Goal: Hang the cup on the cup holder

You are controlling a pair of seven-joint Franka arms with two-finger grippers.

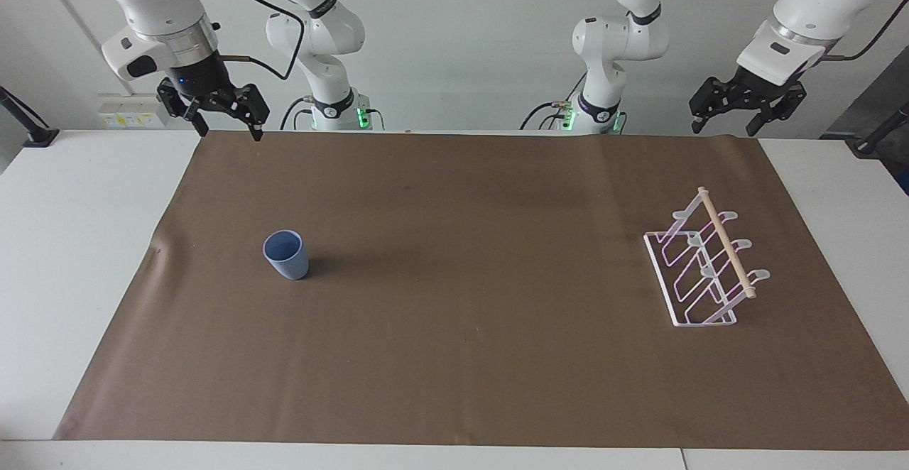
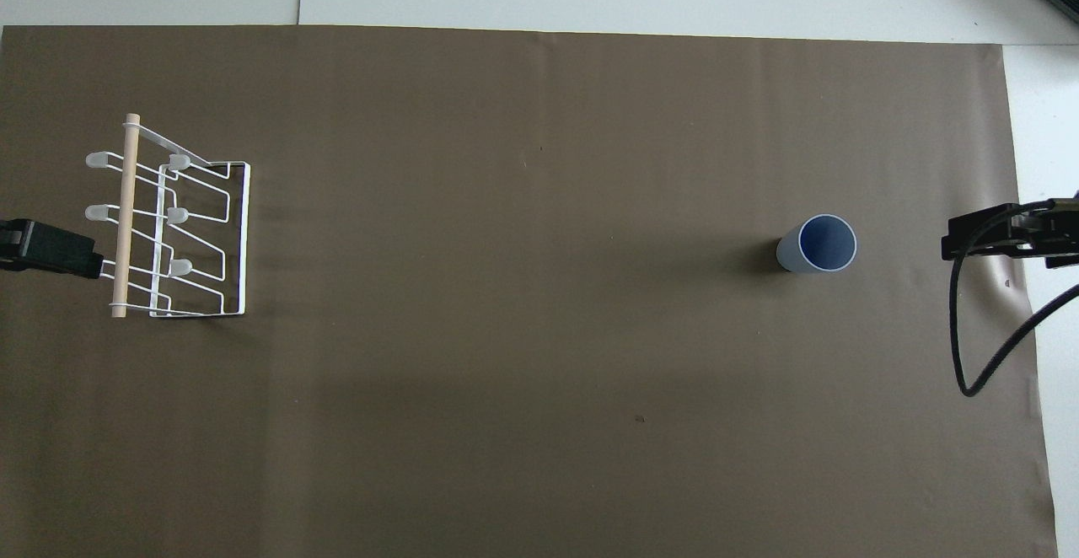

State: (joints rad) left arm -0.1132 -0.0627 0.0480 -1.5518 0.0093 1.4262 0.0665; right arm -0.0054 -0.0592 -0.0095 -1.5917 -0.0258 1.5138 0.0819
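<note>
Facing view: high up across the table, looking back at both arm bases. Overhead view: steeply down from above the robots' end. Shared: brown mat [image 1: 454, 278], cup [image 1: 286, 255], cup holder [image 2: 169, 221].

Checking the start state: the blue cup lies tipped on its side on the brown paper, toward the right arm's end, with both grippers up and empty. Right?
Not quite: the facing view shows the blue cup standing upright, mouth up. The rest holds: right gripper and left gripper hang empty above the brown paper.
</note>
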